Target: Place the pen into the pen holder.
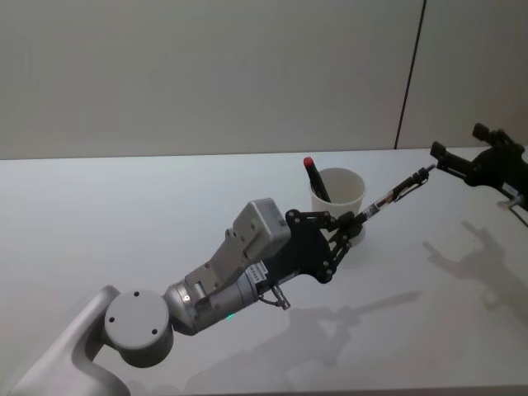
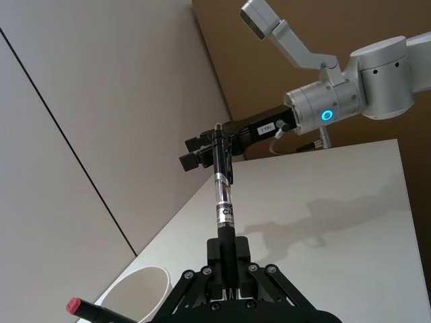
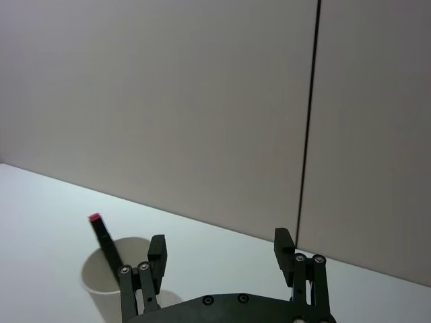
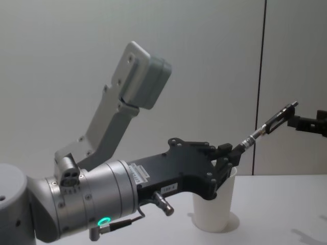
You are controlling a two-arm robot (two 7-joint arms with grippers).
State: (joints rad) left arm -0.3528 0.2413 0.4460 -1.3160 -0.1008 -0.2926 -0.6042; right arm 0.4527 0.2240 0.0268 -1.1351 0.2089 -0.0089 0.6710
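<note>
My left gripper [image 1: 356, 219] is shut on the lower end of a black and silver pen [image 1: 398, 192], just in front of the pen holder [image 1: 346, 196], a white paper cup. The pen [image 2: 223, 195] slants up and to the right, its tip close to my right gripper [image 1: 459, 142]. That right gripper [image 3: 219, 247] stands open with nothing between its fingers, off to the right of the cup [image 3: 100, 282]. In the chest view the pen [image 4: 265, 127] rises from the left gripper [image 4: 232, 153] above the cup [image 4: 212, 212].
A black marker with a red cap [image 1: 314, 176] stands tilted inside the cup. The white table [image 1: 124, 214] stretches bare to the left and front. A grey wall with a dark vertical seam [image 1: 410, 74] lies behind.
</note>
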